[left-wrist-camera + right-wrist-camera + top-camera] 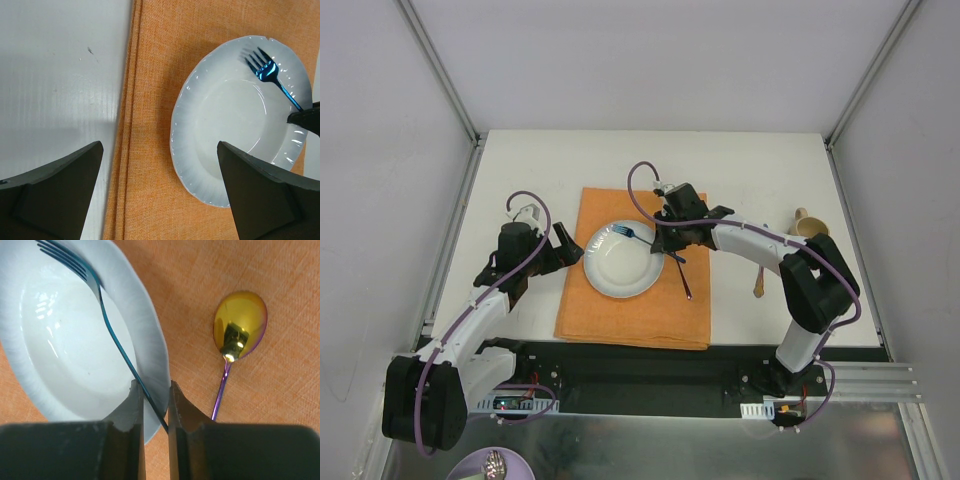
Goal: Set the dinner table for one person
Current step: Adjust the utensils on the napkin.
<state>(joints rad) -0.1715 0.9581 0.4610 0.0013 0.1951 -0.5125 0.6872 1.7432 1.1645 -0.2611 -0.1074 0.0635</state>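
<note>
Right pincer (152, 390) pinching blue metal fork (112, 337) by handle over round white plate (147, 335), presumably for removal; left pincer (160, 145) spread above left edge of orange cloth placemat (150, 75) on white counter (60, 75).

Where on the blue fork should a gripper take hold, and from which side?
Take the fork by its thin handle where it crosses the plate rim on the right arm's side, from above, jaws across its width. The tines lie on the opposite rim, so the handle seems to bridge the plate, clear underneath. The right gripper grips there.
</note>
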